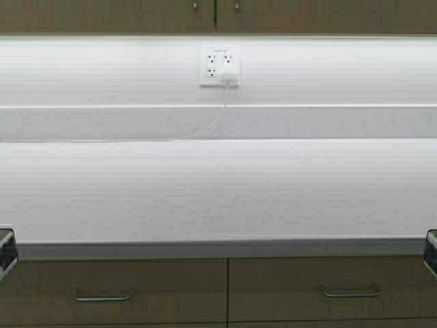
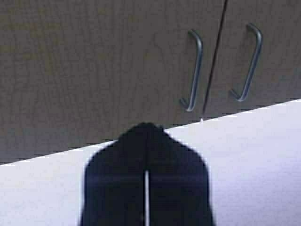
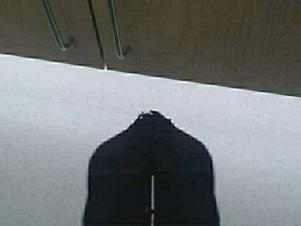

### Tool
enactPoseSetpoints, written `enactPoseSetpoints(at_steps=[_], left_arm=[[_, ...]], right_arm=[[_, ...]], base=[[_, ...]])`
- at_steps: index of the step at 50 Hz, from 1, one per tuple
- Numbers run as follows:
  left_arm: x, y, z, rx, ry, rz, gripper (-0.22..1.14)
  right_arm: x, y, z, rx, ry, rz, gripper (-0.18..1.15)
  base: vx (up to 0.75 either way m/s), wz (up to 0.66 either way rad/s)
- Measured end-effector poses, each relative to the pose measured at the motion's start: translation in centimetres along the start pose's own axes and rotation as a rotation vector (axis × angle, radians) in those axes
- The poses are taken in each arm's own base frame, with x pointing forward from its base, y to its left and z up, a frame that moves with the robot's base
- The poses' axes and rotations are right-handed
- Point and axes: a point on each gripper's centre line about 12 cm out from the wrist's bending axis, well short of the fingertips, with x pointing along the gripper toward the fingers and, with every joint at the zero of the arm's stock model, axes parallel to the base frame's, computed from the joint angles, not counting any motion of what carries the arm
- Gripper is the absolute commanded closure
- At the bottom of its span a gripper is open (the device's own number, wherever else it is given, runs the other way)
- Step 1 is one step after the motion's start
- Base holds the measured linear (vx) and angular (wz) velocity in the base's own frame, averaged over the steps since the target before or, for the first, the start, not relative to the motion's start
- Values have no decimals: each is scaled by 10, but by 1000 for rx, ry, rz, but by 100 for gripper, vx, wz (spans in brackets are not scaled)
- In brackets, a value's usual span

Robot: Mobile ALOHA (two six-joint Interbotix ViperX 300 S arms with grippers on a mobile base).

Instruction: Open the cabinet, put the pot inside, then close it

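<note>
Drawers (image 1: 113, 290) line the high view's bottom beneath the white counter (image 1: 218, 198); the cabinet (image 1: 216, 14) runs along the top edge, doors closed. Left wrist view: left gripper (image 2: 146, 134) pressed together. Right wrist view: right gripper (image 3: 151, 117) likewise. No pot shows.

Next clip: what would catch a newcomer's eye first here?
Probably the white wall outlet with its cord trailing down, centred above the bare white counter. Along the top edge, the cabinet shows both doors closed, its two metal pull handles flanking the seam. No pot is in view, and both grippers sit at the frame's lower corners.
</note>
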Motion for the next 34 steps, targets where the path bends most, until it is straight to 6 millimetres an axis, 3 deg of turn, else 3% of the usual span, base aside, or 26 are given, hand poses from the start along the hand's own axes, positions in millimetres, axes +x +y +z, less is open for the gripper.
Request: enactPoseSetpoints(at_steps=[34], left_arm=[[0, 0, 0, -2, -2, 0, 88]], right_arm=[[-2, 0, 1, 0, -5, 0, 90]], base=[[0, 0]])
